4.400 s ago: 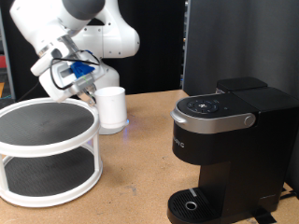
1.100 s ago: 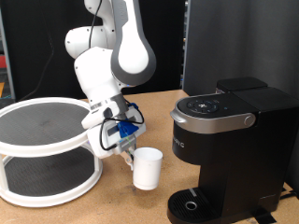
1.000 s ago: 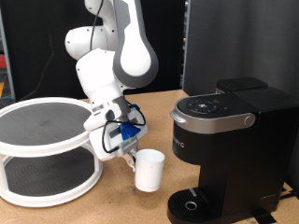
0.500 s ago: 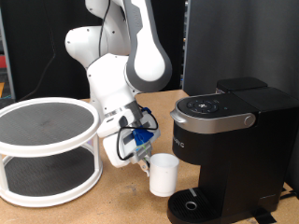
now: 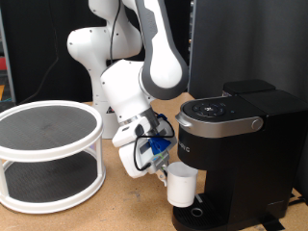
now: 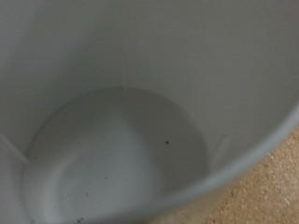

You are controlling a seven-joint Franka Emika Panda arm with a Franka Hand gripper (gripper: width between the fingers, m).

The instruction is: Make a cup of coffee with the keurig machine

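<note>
The cup looked like smooth white ceramic, its inside matt with a few dark specks. The keurig machine was matt black plastic with a satin silver-grey lid handle. The 2-tier stand was glossy white plastic. The table looked like wood, grainy.

Just a white two-tier round rack with dark mesh shelves sitting on the wooden table's left edge.
</note>
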